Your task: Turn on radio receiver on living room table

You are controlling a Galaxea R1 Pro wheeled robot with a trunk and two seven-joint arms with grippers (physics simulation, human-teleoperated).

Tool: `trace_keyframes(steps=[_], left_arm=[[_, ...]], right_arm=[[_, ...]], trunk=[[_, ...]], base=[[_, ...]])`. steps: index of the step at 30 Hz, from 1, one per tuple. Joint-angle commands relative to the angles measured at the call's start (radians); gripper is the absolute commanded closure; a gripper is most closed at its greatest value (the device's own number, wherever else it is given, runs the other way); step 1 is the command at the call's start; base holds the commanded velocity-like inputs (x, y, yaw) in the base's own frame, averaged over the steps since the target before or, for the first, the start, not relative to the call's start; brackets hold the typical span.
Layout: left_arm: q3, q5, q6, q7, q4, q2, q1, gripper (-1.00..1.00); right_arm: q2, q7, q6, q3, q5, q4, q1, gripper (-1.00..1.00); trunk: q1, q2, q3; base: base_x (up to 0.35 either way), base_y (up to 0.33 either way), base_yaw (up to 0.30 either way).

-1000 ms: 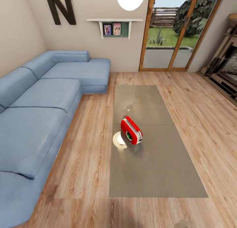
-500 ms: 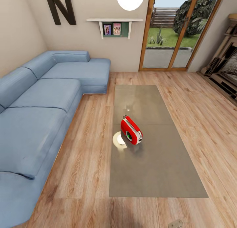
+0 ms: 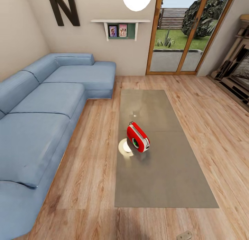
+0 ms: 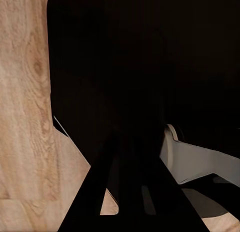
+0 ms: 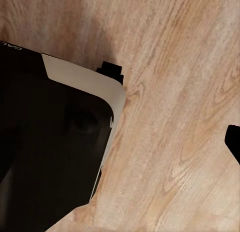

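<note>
The red radio (image 3: 138, 137) stands upright on the low table (image 3: 166, 184), just left of its middle, at 12 o'clock from the robot and well apart. Whether it is on, I cannot tell. Gripper states: cannot tell. Switching it means getting closer

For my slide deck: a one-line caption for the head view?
Red radio stands on a low table beside a blue sofa.
</note>
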Motion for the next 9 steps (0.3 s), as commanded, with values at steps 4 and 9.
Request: trace_keyframes(steps=[4, 9], left_arm=[[0.000, 0.000, 0.000, 0.000, 0.000, 0.000, 0.000, 1.00], [0.000, 0.000, 0.000, 0.000, -0.001, 0.000, 0.000, 1.00]], right_arm=[[0.000, 0.000, 0.000, 0.000, 0.000, 0.000, 0.000, -1.00], [0.000, 0.000, 0.000, 0.000, 0.000, 0.000, 0.000, -1.00]], trunk=[[0.000, 0.000, 0.000], [0.000, 0.000, 0.000]], base=[[0.000, 0.000, 0.000], [0.000, 0.000, 0.000]])
